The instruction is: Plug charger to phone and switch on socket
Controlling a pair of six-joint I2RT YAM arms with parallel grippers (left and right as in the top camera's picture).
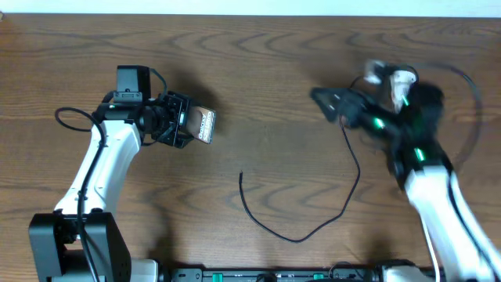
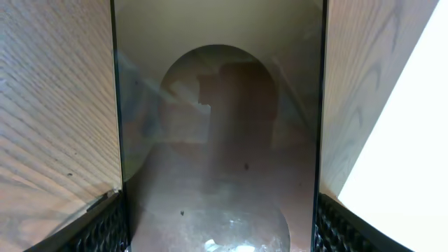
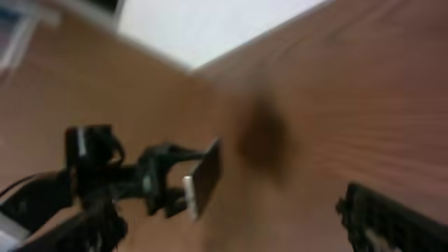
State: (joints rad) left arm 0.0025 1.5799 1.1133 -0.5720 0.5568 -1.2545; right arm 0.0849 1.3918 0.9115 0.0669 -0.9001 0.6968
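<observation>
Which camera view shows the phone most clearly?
Overhead. There the phone, held in the left claw, shows with its outline and the table around it. The left wrist view is too close: its glossy face fills the frame. The right wrist view shows the phone small, blurred and nearly edge-on.

Three camera views of one wooden table (image 1: 274, 63).
Overhead looks straight down from far off, taking in the whole workspace. The left wrist view sits close against the phone (image 2: 217, 140), which fills mid-frame. The blurred right wrist view looks across the table at the left arm (image 3: 91, 182), lower left, also seen overhead.
</observation>
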